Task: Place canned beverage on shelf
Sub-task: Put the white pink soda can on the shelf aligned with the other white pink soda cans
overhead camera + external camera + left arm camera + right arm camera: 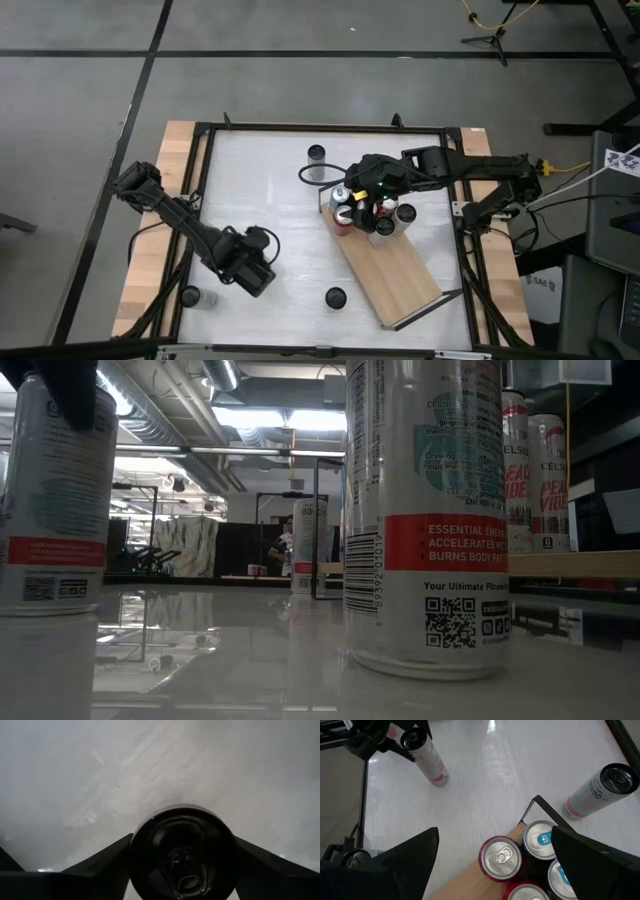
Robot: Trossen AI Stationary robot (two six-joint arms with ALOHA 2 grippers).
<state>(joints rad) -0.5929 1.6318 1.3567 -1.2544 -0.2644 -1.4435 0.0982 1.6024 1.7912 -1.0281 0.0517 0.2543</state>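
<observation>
Several cans [362, 212] clustered at shelf [400, 275] end; left tool [182, 870] straddles a bench can [182, 852], fingers beside it, grip unconfirmed; right tool [495, 855] open above the cluster.

left end effector [256, 281] is down low at the front-left, fingers spread; right end effector [350, 192] hangs wide open mid-bench.

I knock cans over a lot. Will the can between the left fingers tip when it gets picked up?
Probably tippy: the can is tall and narrow. Its round, smooth side may slip against the fingers, and it would likely roll if it fell on the shiny table.
</observation>
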